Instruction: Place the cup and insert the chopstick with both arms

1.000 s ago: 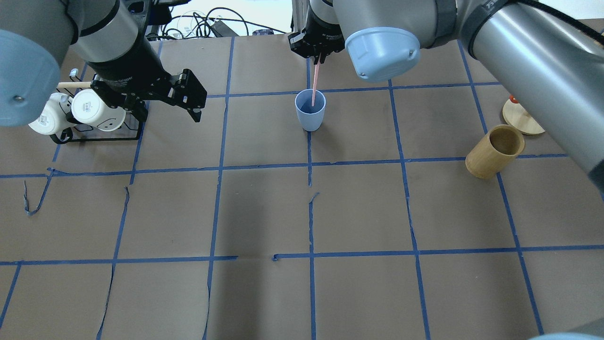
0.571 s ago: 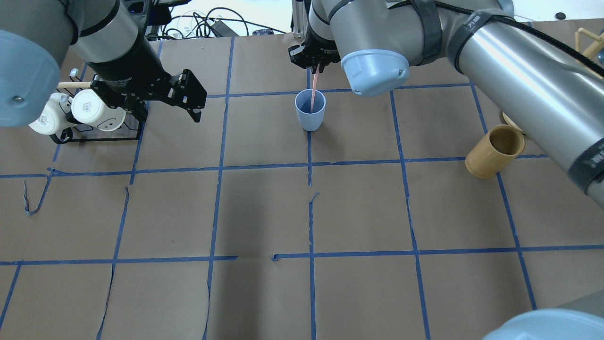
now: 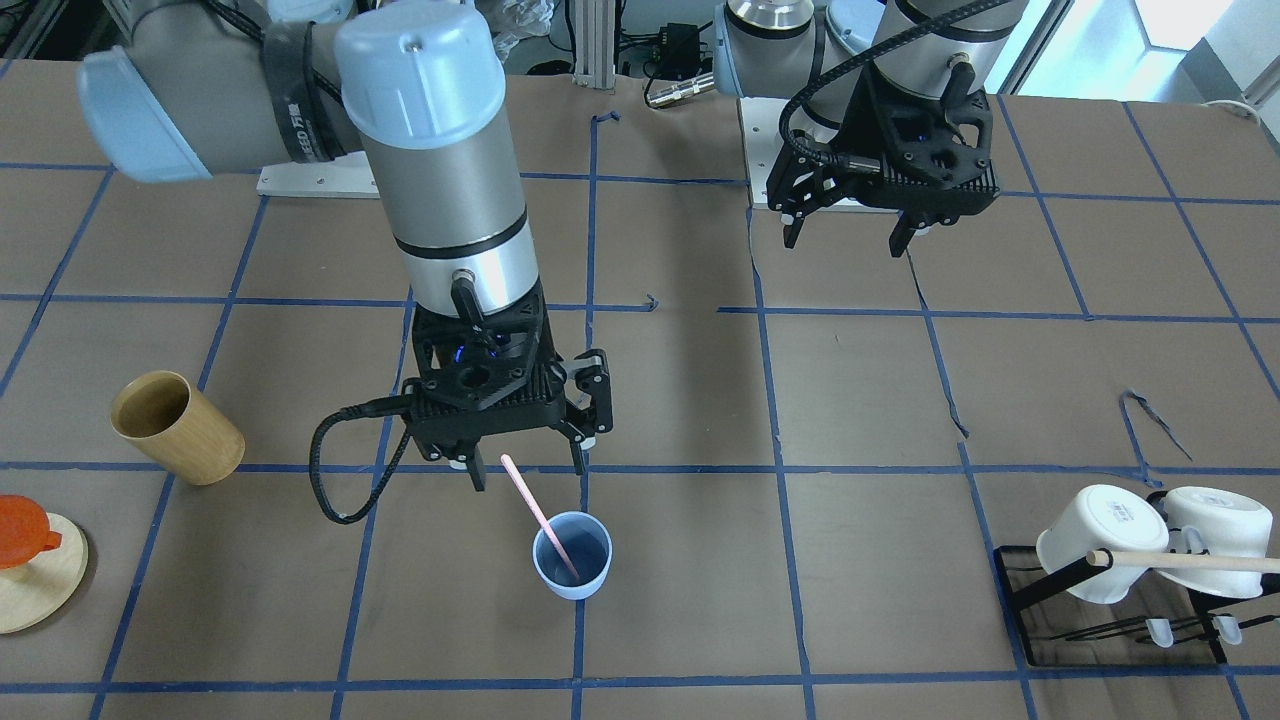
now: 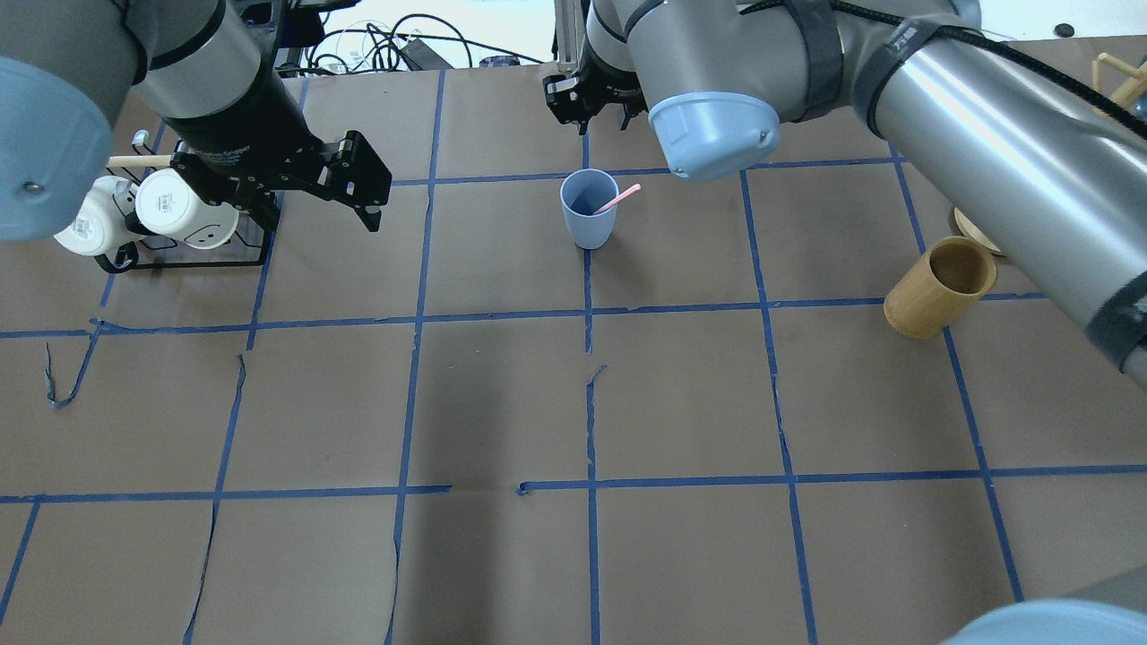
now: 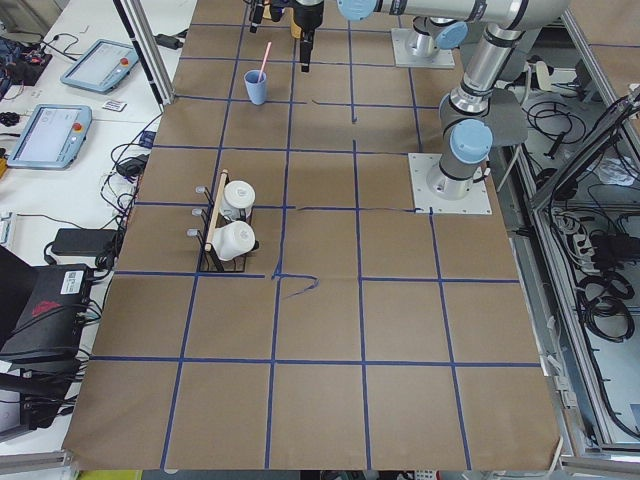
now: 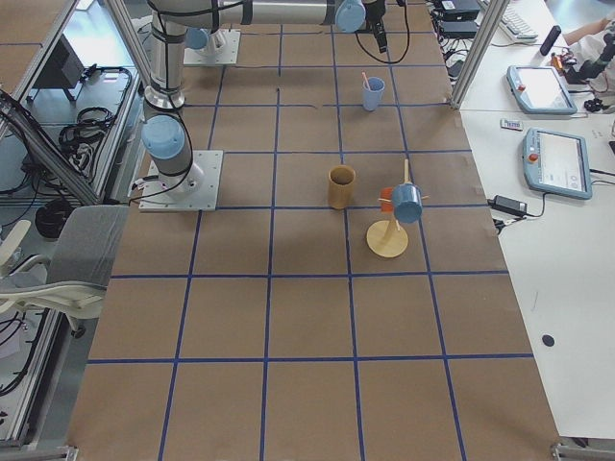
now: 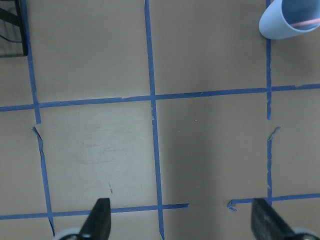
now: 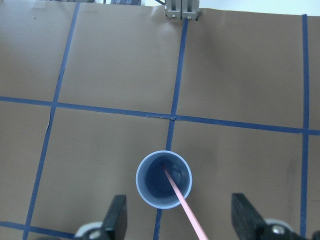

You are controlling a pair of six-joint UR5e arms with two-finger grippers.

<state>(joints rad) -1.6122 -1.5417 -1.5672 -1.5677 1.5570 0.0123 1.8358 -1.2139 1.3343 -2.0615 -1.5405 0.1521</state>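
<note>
The light blue cup stands upright on the brown table, seen also in the front view and the right wrist view. One pale pink chopstick rests in it, leaning on the rim with its top end free. My right gripper hangs open just above the cup and holds nothing. My left gripper is open and empty, well away from the cup, high above the table. The left wrist view shows the cup at its top right corner.
A tan bamboo cup stands to the right of the blue cup. A black rack with two white mugs and a beige rod is at the far left. A round wooden stand with an orange piece sits beyond the bamboo cup.
My right gripper opened and let go of the chopstick. The chopstick dropped into the cup and tipped over to lean on the rim. The left arm has not moved.
</note>
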